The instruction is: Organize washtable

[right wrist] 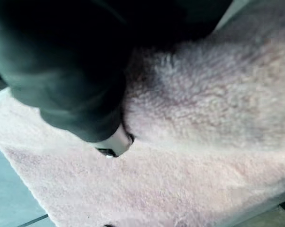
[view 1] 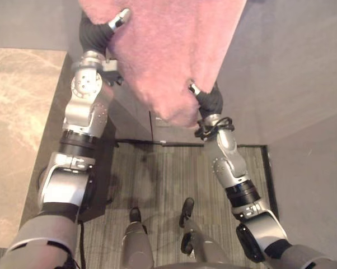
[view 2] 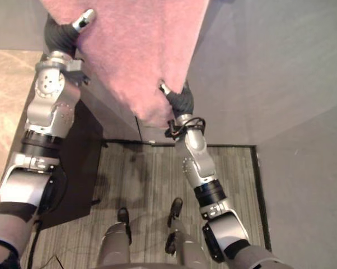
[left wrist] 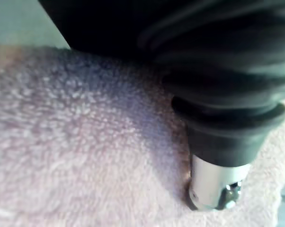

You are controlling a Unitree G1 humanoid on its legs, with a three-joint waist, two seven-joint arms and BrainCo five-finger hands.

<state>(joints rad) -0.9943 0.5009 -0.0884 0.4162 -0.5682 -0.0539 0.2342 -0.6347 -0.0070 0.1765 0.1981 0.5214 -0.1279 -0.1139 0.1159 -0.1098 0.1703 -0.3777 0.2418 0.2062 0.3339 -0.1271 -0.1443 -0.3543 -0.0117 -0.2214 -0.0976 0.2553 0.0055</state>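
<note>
A fluffy pink towel [view 1: 163,50] is spread between both hands, its lower corner sagging between the arms. My left hand [view 1: 104,31] holds its left edge, and the thumb [left wrist: 213,189] presses down on the cloth while the fingers are hidden beneath it. My right hand [view 1: 209,101] grips the right lower edge the same way. Its thumb [right wrist: 115,142] is dug into the towel [right wrist: 204,118] and its fingers are covered.
A beige marbled surface [view 1: 17,112] lies at the left. Grey flat surfaces [view 1: 291,84] lie to the right and behind the towel. A striped grey floor mat [view 1: 157,174] lies below, with a dark cabinet front [view 1: 132,120] under the towel's corner.
</note>
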